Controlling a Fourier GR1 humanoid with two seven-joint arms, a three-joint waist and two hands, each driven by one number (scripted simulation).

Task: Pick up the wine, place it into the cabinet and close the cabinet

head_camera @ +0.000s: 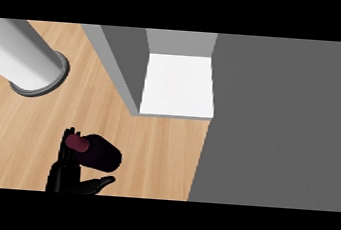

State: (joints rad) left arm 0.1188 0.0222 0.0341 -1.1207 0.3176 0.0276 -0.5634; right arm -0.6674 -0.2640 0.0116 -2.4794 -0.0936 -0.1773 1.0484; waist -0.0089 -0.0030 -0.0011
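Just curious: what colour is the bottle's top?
The cap is dark red, the wine bottle black; head view.

Dark, maroon-topped wine (100, 153) sits near the open cabinet (178, 85).

Light tan wood grain across counter (156, 151). Grey cabinet (121, 68) walls, white inside. Grey panel (284, 120) at right. Black wine bottle (102, 155), maroon cap (76, 143). Black left hand (69, 177). White cylinder (22, 56) far left.

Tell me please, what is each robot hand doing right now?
Left robot hand: open, beside the wine.
Right robot hand: not in view.
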